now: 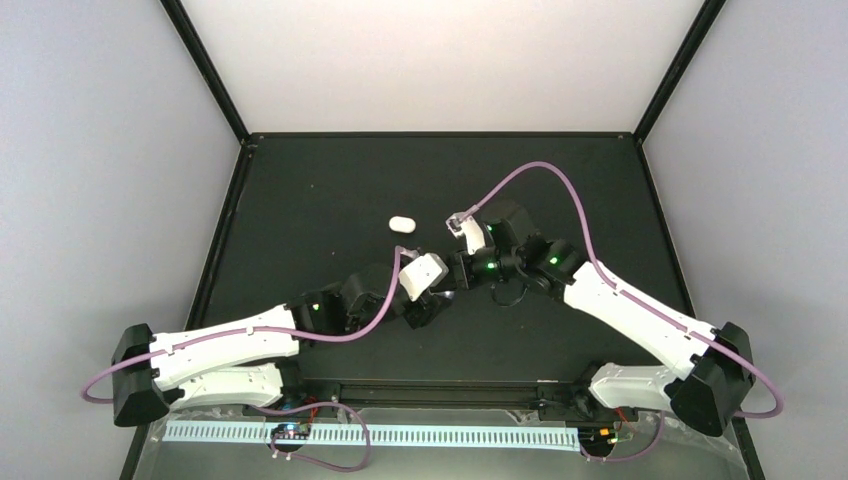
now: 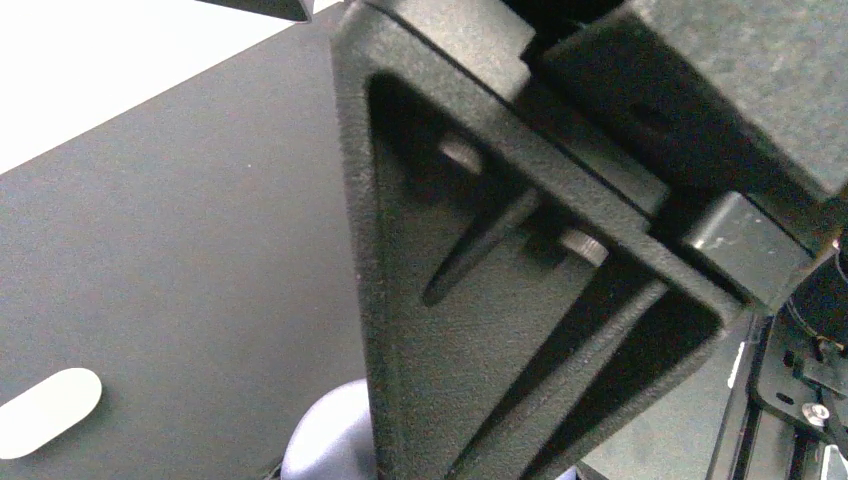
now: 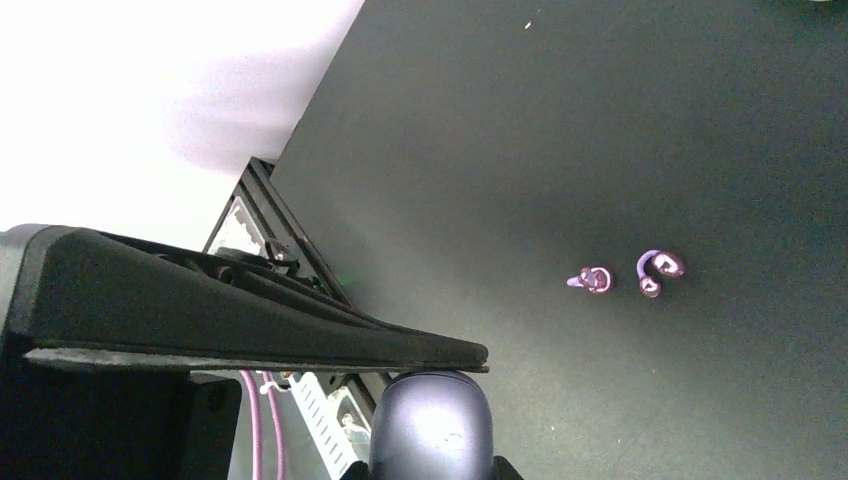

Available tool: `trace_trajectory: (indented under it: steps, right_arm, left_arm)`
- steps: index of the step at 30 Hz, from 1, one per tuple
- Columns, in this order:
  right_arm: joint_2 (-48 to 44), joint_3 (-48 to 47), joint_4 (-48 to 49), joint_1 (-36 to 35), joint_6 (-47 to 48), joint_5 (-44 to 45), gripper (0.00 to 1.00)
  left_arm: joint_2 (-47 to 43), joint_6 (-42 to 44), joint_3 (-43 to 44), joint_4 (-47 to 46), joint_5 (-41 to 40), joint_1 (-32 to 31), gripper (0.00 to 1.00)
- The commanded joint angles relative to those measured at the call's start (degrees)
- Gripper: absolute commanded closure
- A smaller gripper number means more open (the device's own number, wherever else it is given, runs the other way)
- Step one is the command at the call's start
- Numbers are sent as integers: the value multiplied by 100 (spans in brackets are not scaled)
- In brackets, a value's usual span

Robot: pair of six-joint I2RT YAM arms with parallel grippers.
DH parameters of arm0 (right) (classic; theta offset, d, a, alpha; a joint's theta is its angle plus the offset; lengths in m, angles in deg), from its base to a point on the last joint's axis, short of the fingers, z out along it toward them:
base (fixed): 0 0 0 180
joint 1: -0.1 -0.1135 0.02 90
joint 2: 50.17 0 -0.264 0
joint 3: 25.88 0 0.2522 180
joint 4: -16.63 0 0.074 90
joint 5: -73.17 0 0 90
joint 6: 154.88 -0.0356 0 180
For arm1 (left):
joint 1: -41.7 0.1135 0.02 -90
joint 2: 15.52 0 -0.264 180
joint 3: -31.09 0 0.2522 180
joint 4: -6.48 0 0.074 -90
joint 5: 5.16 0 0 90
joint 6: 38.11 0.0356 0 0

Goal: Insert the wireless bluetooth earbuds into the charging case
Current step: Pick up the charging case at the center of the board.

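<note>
Crowding together over the middle of the bench (image 1: 300, 190), the left claw (image 1: 428, 305) and the right claw (image 1: 462, 272) sit almost against each other. That closeness is the first hazard, since a reach by one arm risks a knock against the other's wrist. How wide either claw stands I cannot tell: each wrist view shows black finger structure but no clear gap, though the right one shows the charging case held at the finger. A rounded grey-lavender shape (image 3: 430, 425) fills the bottom edge of the right wrist view just under the finger, and something like it sits low in the left wrist view; it is the charging case. Another, white object (image 1: 401, 223) lies flat on the bench, beyond the claws and a little to the left, apart from both. The case looks closed, a rounded grey-lavender shape with no wells showing. The earbuds (image 3: 597, 280) lie loose on the bench just beside each other in the right wrist view, well clear of that finger, and I cannot find them in the top view. By my judgement nothing is inserted yet, and the case must be opened first. The glossy case could skate away under a one-sided push. A tiny curled bud could squirt out of a closing claw, or roll if its neighbour is nudged. A bud carried tilted may miss its well or sit crooked, so that the lid will not shut.
</note>
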Motion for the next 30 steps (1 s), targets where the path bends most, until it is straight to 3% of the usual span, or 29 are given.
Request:
trace_trajectory:
  steps: [1, 8, 9, 11, 15, 21, 30]
  right_arm:
    - [-298, -62, -29, 3, 47, 318, 82]
    - [-868, 21, 315, 6, -116, 656, 88]
    - [-961, 54, 381, 5, -138, 670, 88]
    - [-1129, 115, 469, 9, -132, 627, 89]
    - [-1411, 87, 354, 9, 464, 300, 90]
    - [-1967, 36, 10, 11, 1529, -532, 92]
    - [-2500, 144, -116, 9, 2131, -1222, 92]
  left_arm:
    - [-83, -26, 239, -95, 9, -38, 36]
    - [-390, -290, 3, -189, 31, -38, 13]
    - [-473, -338, -79, -221, 69, -34, 5]
    - [-690, -381, -268, -359, 168, -36, 1]
    - [-1197, -292, -607, -766, 719, -29, 1]
    - [-1556, -259, -610, -1261, 2453, 40, 1]
    - [-1183, -546, -182, -1640, 3792, 255, 29]
